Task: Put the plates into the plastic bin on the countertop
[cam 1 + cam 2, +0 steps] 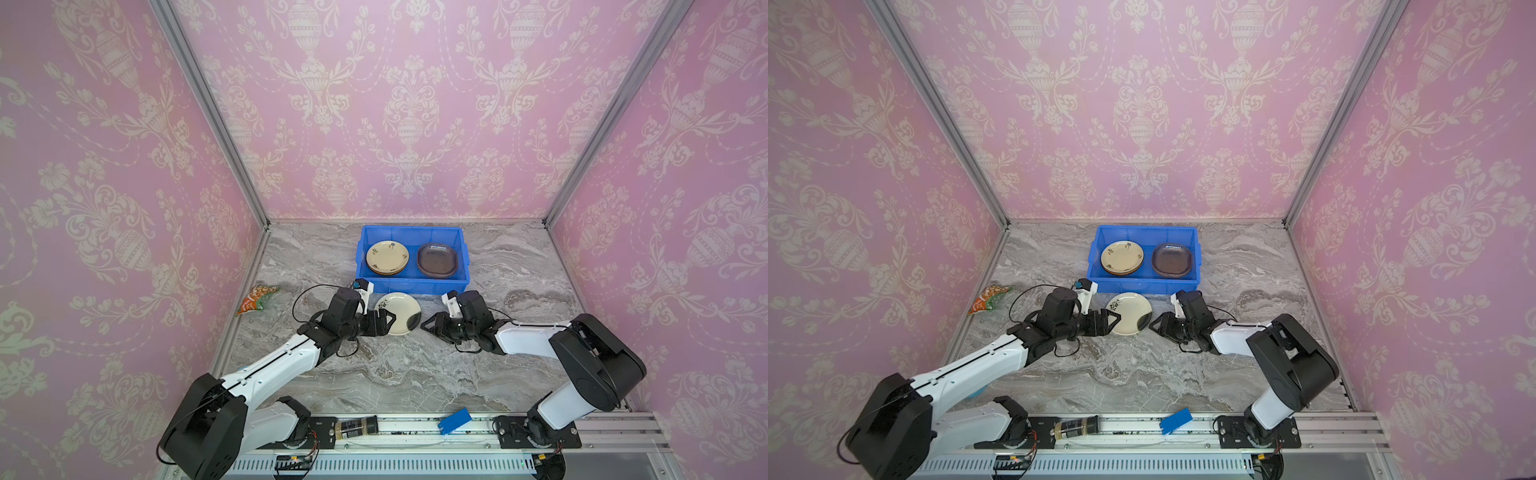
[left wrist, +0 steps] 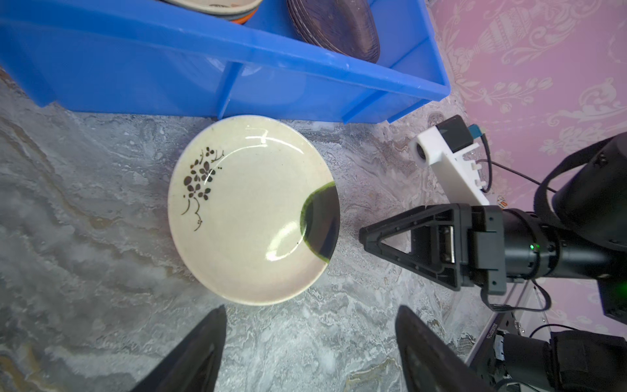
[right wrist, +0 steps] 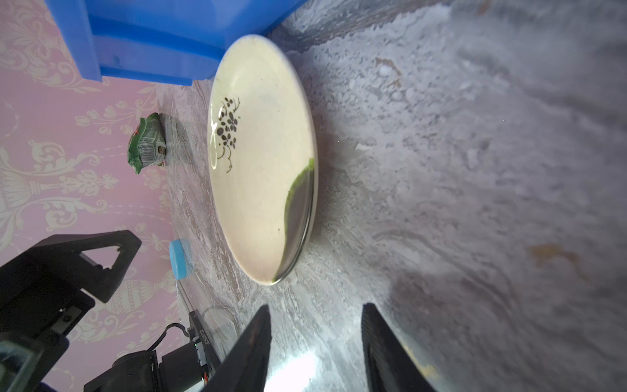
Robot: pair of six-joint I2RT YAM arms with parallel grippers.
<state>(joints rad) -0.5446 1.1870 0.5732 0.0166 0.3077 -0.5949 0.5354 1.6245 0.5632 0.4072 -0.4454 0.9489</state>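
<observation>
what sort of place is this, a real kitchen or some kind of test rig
Most likely a staged robot test booth, not a real kitchen: pink wallpaper panels set in bare aluminium posts, a marble-patterned countertop, and a left arm and right arm mounted on a metal rail.

Cream plate (image 1: 387,256) hides the stack (image 1: 392,272) beneath; perhaps an orange one, count unclear

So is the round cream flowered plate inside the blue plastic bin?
Out. The cream plate lies flat on the marble countertop, just outside the blue bin.
</observation>
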